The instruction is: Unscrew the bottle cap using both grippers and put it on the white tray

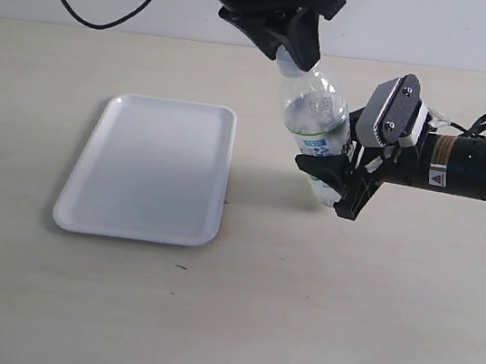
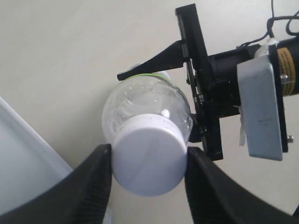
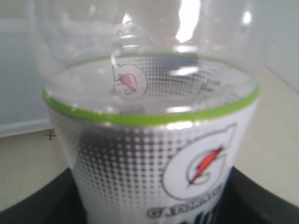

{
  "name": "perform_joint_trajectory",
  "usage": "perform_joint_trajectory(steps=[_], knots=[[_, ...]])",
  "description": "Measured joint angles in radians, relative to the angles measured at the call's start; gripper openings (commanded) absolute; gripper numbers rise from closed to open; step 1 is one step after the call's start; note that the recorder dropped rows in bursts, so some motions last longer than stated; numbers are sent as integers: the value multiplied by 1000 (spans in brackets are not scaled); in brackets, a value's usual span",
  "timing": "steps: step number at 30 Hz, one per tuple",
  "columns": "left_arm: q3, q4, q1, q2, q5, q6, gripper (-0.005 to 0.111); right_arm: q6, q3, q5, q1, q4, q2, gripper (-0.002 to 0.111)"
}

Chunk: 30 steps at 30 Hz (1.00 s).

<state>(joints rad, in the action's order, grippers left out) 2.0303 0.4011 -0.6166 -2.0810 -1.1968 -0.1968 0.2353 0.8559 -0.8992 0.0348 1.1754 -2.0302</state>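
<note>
The clear bottle [image 1: 313, 128] with a white and green label is held tilted above the table. My right gripper [image 1: 333, 179] is shut on its labelled body [image 3: 154, 158], coming in from the right. Its white bottle cap [image 2: 148, 161] sits on the neck, and my left gripper [image 2: 148, 163] is shut on it, a black finger [image 2: 91, 186] pressing each side. From the exterior view the cap [image 1: 286, 59] shows only as a sliver under the left gripper [image 1: 291, 54]. The white tray [image 1: 149, 168] lies flat on the table, left of the bottle.
A black cable [image 1: 94, 18] hangs against the back wall at the upper left. The beige table [image 1: 296, 318] extends in front of the tray and arms. The tray's rim [image 2: 28, 135] shows beside the bottle in the left wrist view.
</note>
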Motion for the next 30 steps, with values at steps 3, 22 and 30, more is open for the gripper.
perform_joint_trajectory(steps=[3, 22, 30], knots=[[0, -4, 0, 0, 0, 80, 0, 0, 0, 0, 0, 0, 0, 0], [0, -33, -2, 0, 78, 686, 0, 17, 0, 4, 0, -31, 0, 0], [0, -35, -2, 0, 92, 647, 68, 17, 0, 4, 0, -39, 0, 0]])
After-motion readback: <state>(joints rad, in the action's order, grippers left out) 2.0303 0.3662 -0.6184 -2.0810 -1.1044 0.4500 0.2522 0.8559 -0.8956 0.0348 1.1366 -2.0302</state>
